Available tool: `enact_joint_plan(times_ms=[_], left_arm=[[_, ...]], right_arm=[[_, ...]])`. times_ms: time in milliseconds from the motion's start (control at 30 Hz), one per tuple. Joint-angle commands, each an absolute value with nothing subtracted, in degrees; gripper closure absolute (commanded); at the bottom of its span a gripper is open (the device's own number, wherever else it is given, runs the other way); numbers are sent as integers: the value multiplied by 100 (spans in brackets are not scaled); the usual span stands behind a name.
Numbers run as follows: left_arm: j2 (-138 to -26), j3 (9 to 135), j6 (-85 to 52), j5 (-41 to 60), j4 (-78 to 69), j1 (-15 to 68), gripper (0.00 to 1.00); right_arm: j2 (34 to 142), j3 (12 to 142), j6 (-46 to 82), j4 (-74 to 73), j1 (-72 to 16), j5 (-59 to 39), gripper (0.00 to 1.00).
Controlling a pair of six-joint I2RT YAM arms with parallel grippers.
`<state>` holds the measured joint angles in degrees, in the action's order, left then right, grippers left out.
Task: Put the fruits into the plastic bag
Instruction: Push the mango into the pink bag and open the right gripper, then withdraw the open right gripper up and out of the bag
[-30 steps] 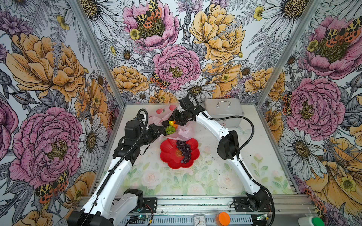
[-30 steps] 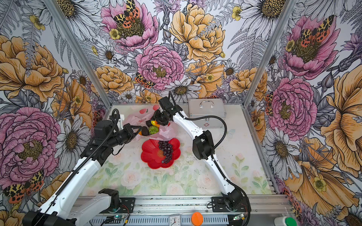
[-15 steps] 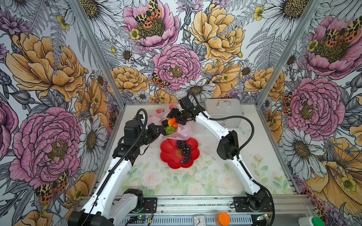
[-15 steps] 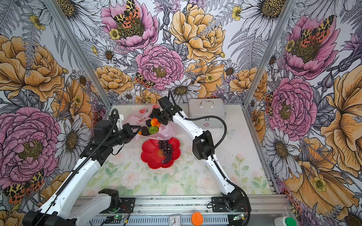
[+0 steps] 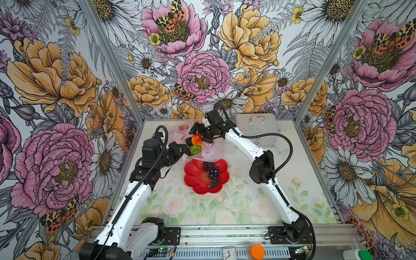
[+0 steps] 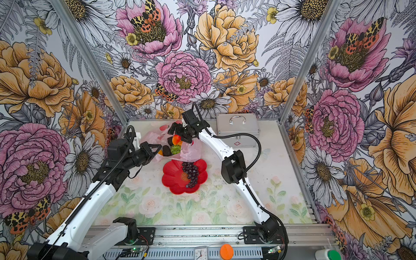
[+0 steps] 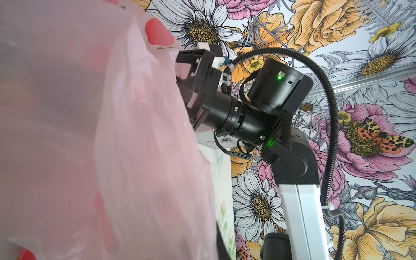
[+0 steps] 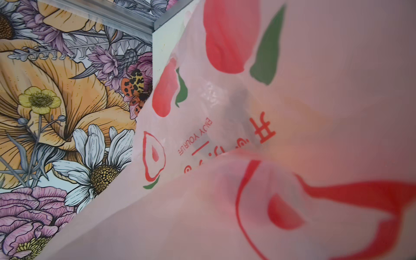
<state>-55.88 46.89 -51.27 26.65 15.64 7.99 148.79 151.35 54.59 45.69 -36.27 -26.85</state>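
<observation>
Right jaws stand apart over the mouth of the plastic bag (image 5: 212,150), and a red-orange fruit (image 5: 196,139) sits right beneath them, down in the opening; whether either finger touches it, I cannot tell. Left jaws are pressed together on the bag's rim, pinching the left side of the mouth, and the thin pink film is drawn up towards them. Look into that opening: a bumpy green ball (image 5: 195,149) lies near the left jaws, a blackish avocado-like fruit (image 6: 166,150) sits just beside it on its left in a top view, and a sliver of orange fruit (image 6: 160,152) peeps out beyond that, mostly hidden. Outside the bag, the purple grape bunch (image 5: 211,172) lies alone on the red flower-shaped plate (image 5: 193,179), stretched from its far rim past the middle. A loose fold of the bag laps over the plate's far edge. From the left wrist camera, the pink film blocks a good half of the view, with the right arm (image 7: 258,112) reaching in behind it. From the right wrist camera it is nearly all bag too, red and green printed marks and red lettering up close. Further out, a silver case (image 5: 256,131) with a handle on top stands at the back right of the flowered bench (image 5: 236,202), just behind the right arm and apart from the bag.
</observation>
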Motion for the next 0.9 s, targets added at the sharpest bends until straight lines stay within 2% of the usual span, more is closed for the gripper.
enact_joint_plan(times_ms=[0, 500, 867], left_arm=[[-5511, 4582, -5272, 2793, 1294, 722, 100], [-5614, 4474, -5449, 2834, 1029, 727, 100], [-5609, 4456, -5397, 2795, 1001, 782, 100]], right_arm=[[14634, 15318, 5551, 4140, -3577, -3261, 1], [14513, 15318, 5902, 3379, -3516, -4076, 0], [13927, 15268, 5901, 3294, -3466, -4291, 0]])
